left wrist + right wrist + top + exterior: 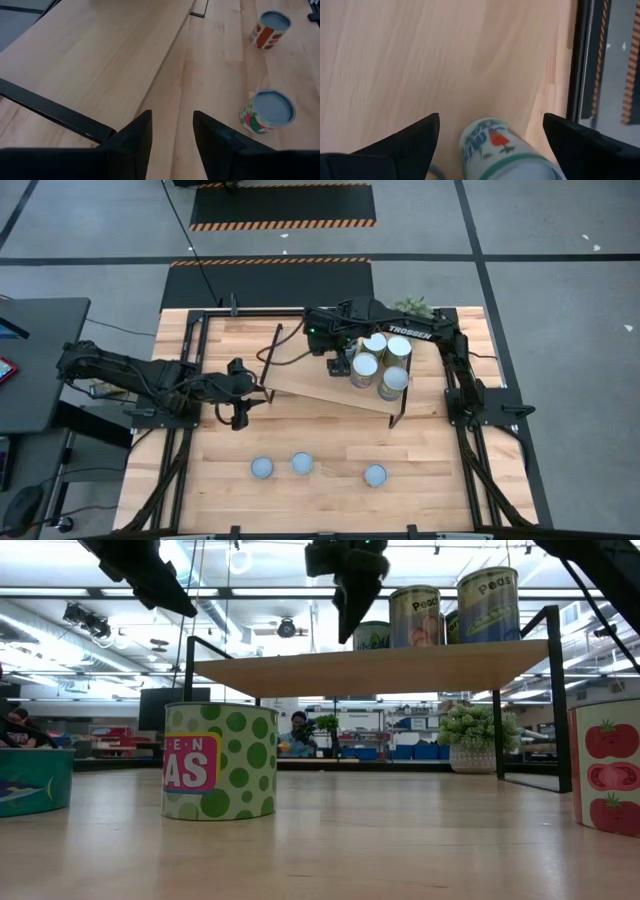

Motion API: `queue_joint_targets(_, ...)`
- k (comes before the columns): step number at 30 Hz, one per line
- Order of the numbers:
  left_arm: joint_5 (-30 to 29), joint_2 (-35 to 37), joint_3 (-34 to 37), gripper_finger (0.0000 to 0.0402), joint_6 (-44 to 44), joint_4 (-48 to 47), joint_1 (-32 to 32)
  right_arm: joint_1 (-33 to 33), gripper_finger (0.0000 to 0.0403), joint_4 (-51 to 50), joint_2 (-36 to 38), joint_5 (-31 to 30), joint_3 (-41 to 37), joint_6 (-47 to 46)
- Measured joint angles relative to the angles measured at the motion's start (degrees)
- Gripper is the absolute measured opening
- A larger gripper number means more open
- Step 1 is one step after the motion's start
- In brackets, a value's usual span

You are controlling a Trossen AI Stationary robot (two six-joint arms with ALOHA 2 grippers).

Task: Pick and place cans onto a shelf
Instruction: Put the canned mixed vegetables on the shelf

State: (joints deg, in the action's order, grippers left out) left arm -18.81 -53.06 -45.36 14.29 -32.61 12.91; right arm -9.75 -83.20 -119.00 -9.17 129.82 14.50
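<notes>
The shelf (310, 375) is a light-wood board on black legs at the table's far middle. Several cans (392, 380) stand at its right end. Three more cans (302, 464) stand on the tabletop near the front. My right gripper (338, 363) hangs open above the shelf, just left of the shelf's cans. In the right wrist view a can with a white and blue label (495, 145) shows between its fingers, apart from both. My left gripper (258, 395) hovers partly closed off the shelf's left end, with nothing between its fingers (140, 135).
In the low view a green-dotted can (218, 762), a teal can (35, 780) and a tomato-label can (605, 780) stand on the tabletop in front of the shelf. A small potted plant (412, 307) sits at the table's far edge. Black frame rails (185, 360) run along the table's sides.
</notes>
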Motion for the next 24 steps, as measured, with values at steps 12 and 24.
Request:
queue_joint_targets(12,0.0,0.0,0.0,0.0148,0.0,-0.1,0.0,1.7,0.0363,-3.7,0.0,-2.2,0.0,6.5)
queue_joint_targets(24,0.0,0.0,0.0,0.0148,0.0,-0.2,0.0,3.9,0.0363,-6.8,0.0,-5.4,0.0,3.5)
